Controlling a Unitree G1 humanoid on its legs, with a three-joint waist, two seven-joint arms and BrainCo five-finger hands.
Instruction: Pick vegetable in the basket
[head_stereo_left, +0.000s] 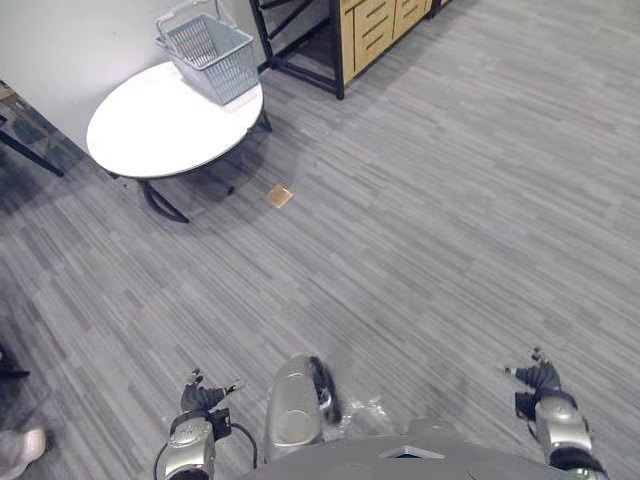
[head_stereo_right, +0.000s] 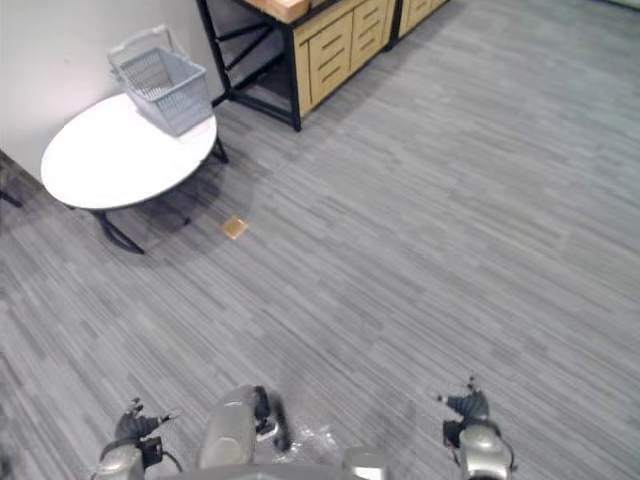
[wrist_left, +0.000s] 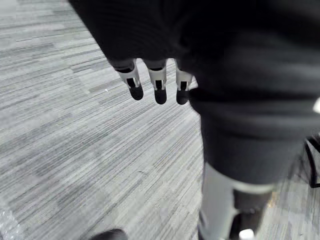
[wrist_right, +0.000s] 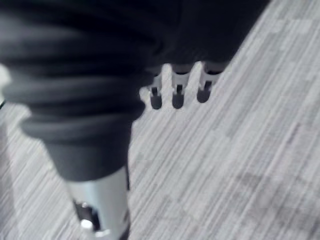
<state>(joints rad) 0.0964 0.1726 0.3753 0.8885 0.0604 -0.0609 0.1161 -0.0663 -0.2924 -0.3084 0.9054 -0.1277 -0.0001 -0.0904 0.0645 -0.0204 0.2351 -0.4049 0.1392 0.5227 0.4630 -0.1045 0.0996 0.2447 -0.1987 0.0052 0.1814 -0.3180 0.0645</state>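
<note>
A grey basket (head_stereo_left: 208, 52) is set at the far edge of a round white table (head_stereo_left: 150, 130), near a wooden cabinet (head_stereo_left: 375, 25), on grey plank floor (head_stereo_left: 430, 220). The left hand (wrist_left: 159, 85) and right hand (wrist_right: 177, 89) are held low, well apart from it, fingers straight.

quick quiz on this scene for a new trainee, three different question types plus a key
1. True or false: the grey basket stands on the round white table.
2. What lies on the floor beside that table? A) a small tan square B) a red ball C) a bottle
3. Fill in: the left hand and right hand each hold ____.

Key: 1 true; 2 A; 3 nothing.
</note>
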